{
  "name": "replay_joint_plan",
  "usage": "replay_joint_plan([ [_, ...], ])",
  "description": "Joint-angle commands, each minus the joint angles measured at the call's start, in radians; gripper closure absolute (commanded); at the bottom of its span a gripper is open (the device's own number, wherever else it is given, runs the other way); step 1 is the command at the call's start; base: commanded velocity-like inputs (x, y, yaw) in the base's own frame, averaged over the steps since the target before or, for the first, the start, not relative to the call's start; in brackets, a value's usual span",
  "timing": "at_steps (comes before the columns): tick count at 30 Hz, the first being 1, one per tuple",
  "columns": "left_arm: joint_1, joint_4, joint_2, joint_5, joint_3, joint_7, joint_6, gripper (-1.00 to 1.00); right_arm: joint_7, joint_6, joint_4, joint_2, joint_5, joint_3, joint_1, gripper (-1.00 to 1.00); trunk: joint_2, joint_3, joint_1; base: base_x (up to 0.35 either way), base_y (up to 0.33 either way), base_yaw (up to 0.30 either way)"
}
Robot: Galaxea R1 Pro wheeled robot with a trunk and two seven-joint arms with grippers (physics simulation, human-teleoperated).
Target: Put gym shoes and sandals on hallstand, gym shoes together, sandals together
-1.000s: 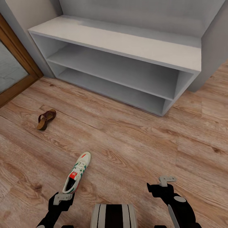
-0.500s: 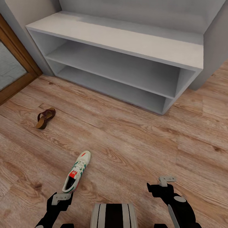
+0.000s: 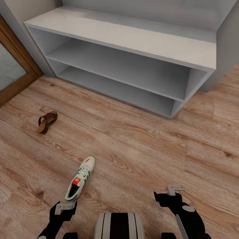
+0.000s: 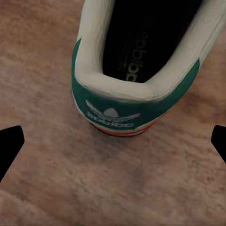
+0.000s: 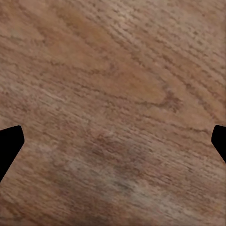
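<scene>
Wood-grain corridor floor [image 3: 142,156] carries every item now in view; the hallstand [image 3: 132,43] holds nothing on its top or either shelf.

1. Sandal [image 3: 46,121]: lies on the floor, well apart from the hallstand, off its left end. Risk: it is thin and appears tipped on edge, so a tool closing on it could slide off or flip it.

2. Gym shoe [image 3: 79,179]: lies on the floor in front of the hallstand, well apart from it, toe toward it. The left tool [image 3: 65,208] sits just behind the heel. In the left wrist view the heel [image 4: 123,101] lies between the spread fingertips [image 4: 9,143], with floor visible on each side. Risk: a low approach may push the shoe forward instead of gripping it; a grip on the heel collar alone may let the shoe swing or slip.

3. Right tool [image 3: 173,190]: fingers apart, holding nothing, over bare floor. Risk: its arm may strike the hallstand edge if the base advances.
</scene>
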Motion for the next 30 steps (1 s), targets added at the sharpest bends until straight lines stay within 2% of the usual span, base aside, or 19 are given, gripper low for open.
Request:
replay_joint_plan([
  [1,0.0,0.0,-0.001,-0.001,0.006,-0.007,-0.003,-1.0,-0.001,0.005,-0.001,0.0,0.002,0.0,0.0,-1.0,0.0,0.0,0.0,0.0,0.0,0.0],
  [30,-0.001,0.001,-0.001,0.0,0.014,-0.006,-0.002,-1.0,-0.001,0.005,-0.001,0.0,0.002,0.002,0.0,-1.0,0.0,0.0,0.0,0.033,0.0,0.0],
])
